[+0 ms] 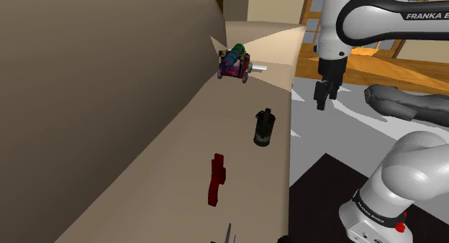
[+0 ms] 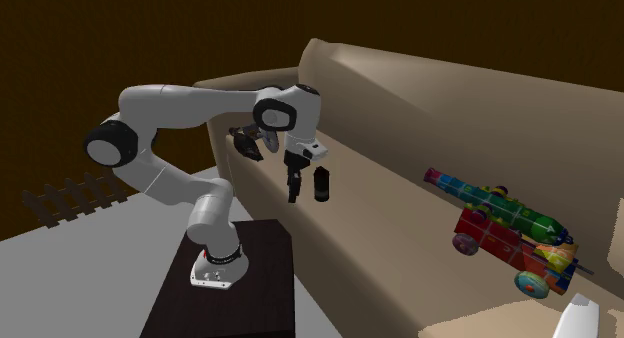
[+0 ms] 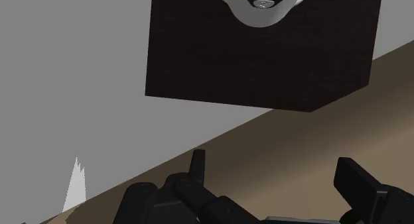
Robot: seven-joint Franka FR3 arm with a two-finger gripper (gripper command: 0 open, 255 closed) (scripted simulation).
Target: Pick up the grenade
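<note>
The grenade (image 1: 264, 128) is a dark, upright canister with a lever on top, standing on the tan sofa seat (image 1: 180, 155) near the seat's front edge. In the second exterior view the grenade (image 2: 322, 184) stands just beside my hand. My black gripper (image 1: 324, 98) hangs off the sofa, beyond the front edge and over the floor, to the shoulder view's right of the grenade and a little higher. The gripper (image 2: 293, 191) points downward. In the wrist view its fingers (image 3: 355, 181) stand apart with nothing between them.
A colourful toy cannon (image 1: 235, 62) and a small white object (image 1: 259, 66) sit at the far end of the seat. A dark red piece (image 1: 216, 179) lies nearer than the grenade. The sofa back (image 1: 93, 98) rises along the left. My dark stand (image 3: 265, 50) is on the grey floor.
</note>
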